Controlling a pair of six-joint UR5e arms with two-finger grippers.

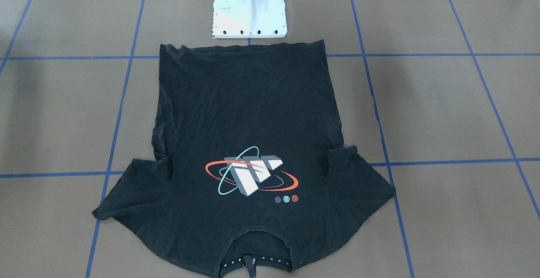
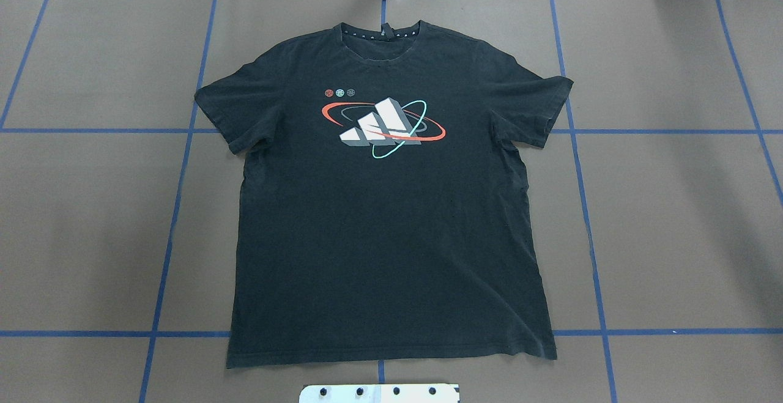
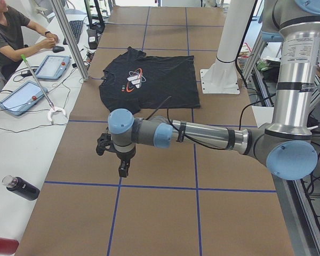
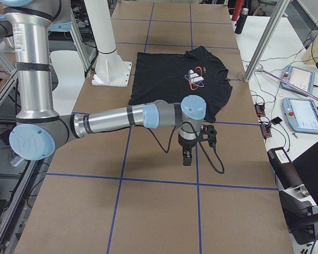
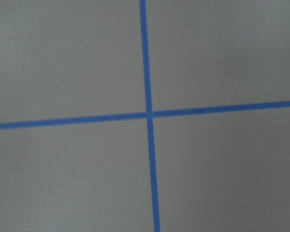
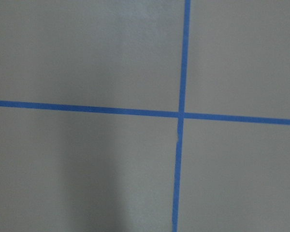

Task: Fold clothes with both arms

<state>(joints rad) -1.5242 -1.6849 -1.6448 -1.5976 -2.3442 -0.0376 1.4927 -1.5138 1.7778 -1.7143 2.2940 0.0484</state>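
You won't find any readable words or nos. in these views. Only sign: the chest graphic (image 2: 382, 126) on the black T-shirt (image 2: 391, 238). It's 3 slanted grey-white blocks ringed by a red and a teal ellipse, no lettering w/ it. Just beside it sits a row of 3 small dots (image 2: 340, 92), red, teal and grey, pattern too small to make out. Inside the neck band (image 2: 379, 35) there are tiny white marks, illegible. Tablet screens (image 4: 305, 114) on the side desk: too small to read.
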